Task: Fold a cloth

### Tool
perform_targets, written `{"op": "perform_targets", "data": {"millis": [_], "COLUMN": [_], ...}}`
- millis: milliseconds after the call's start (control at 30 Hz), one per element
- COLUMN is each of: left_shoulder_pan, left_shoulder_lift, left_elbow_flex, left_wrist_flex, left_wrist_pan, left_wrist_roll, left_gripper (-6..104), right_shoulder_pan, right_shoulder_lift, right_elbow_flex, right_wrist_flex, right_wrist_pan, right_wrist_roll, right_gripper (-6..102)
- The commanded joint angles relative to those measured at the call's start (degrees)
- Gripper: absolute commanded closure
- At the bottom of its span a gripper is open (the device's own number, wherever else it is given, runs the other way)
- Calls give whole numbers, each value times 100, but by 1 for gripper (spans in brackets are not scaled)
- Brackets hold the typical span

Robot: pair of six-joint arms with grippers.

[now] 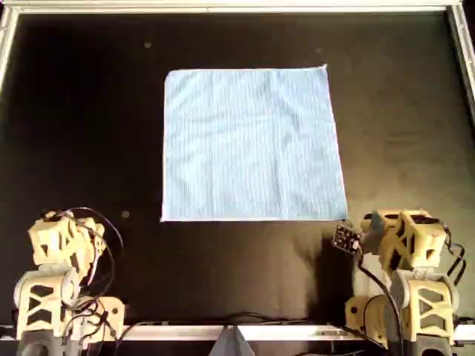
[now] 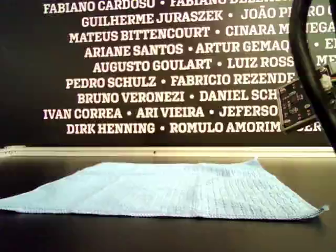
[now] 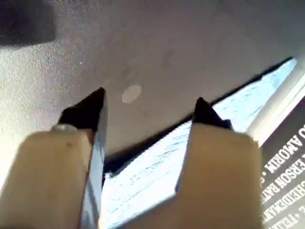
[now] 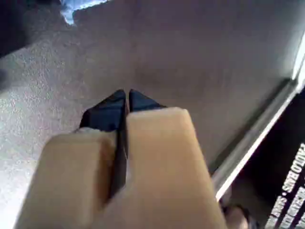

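Observation:
The light blue cloth (image 1: 252, 144) lies flat and unfolded in the middle of the black table (image 1: 82, 133); the exterior view shows the cloth (image 2: 168, 191) spread out with slight ripples. My left arm (image 1: 63, 241) rests at the overhead view's lower left, apart from the cloth. Its gripper (image 3: 148, 102) is open and empty above bare table, with the cloth (image 3: 143, 176) beyond it. My right arm (image 1: 408, 237) sits at the overhead view's lower right, near the cloth's corner. Its gripper (image 4: 127, 95) is shut on nothing, and a cloth corner (image 4: 78, 5) shows far off.
A small circuit board (image 1: 346, 237) on a cable hangs beside the right arm, close to the cloth's near corner; the board (image 2: 296, 105) also shows in the exterior view. A metal rail (image 1: 223, 7) runs along the table's edges. A lettered wall (image 2: 157, 63) stands behind.

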Motion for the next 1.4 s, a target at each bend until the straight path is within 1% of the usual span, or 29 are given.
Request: {"op": "perform_targets", "data": {"millis": [0,400,467,567,600,633,700,767,800,833,867,933,967,1000,1033,1067,1100,1133,1167,1233,1267,1333,1367], "left_shoulder_pan": [-510,-510,-501,-431,-431,-492,-510,-536,-606,-738,-940,-1547,-1934,-2294,-2593,-2830,-2997,-3103,-3138,-3138,-3138,-3129,-3138], "left_shoulder_lift": [62,70,70,70,70,79,79,88,88,88,88,88,79,79,79,79,79,79,79,79,70,79,79], "left_elbow_flex": [-114,-114,-114,-114,-114,-123,-141,-246,-264,-272,-264,-132,-123,-123,-149,-202,-246,-255,-237,-123,-97,-70,-70], "left_wrist_flex": [-70,-70,-70,-70,-70,-70,-105,-141,-149,-149,-149,-149,-149,-149,-149,-158,-158,-193,-272,-589,-668,-809,-809], "left_wrist_pan": [97,97,97,18,9,79,105,123,123,123,123,123,123,114,105,105,105,105,105,105,105,18,18], "left_wrist_roll": [44,44,44,35,35,35,35,44,44,44,53,53,-26,-35,-44,-44,-44,-44,-44,-53,-53,-44,-44], "left_gripper": [34,34,34,33,33,33,33,33,33,33,33,33,33,33,33,33,33,33,33,33,33,33,33], "right_shoulder_pan": [-53,-44,-97,-105,-105,-88,-35,18,26,44,97,378,563,765,967,1169,1345,1477,1529,1529,1485,1477,1477], "right_shoulder_lift": [149,158,193,202,202,202,211,211,211,202,202,202,193,193,193,185,167,158,158,193,193,202,202], "right_elbow_flex": [62,62,62,53,18,-9,-105,-299,-413,-519,-615,-756,-773,-765,-721,-694,-659,-650,-633,-554,-554,-563,-536], "right_wrist_flex": [-545,-457,-466,-475,-492,-536,-554,-554,-554,-554,-554,-554,-554,-554,-554,-554,-554,-554,-554,-554,-554,-554,-554], "right_wrist_pan": [-18,-18,-9,-9,-18,-18,-97,-114,-123,-141,-167,-352,-475,-606,-729,-800,-791,-773,-765,-765,-765,-756,-747], "right_wrist_roll": [-18,-26,53,62,53,-18,-26,-26,-26,-35,-35,-35,-35,-35,-35,-35,-35,-35,-35,0,62,62,62], "right_gripper": [60,60,60,60,60,60,60,60,60,60,60,60,60,60,59,59,57,55,53,47,46,42,41]}}
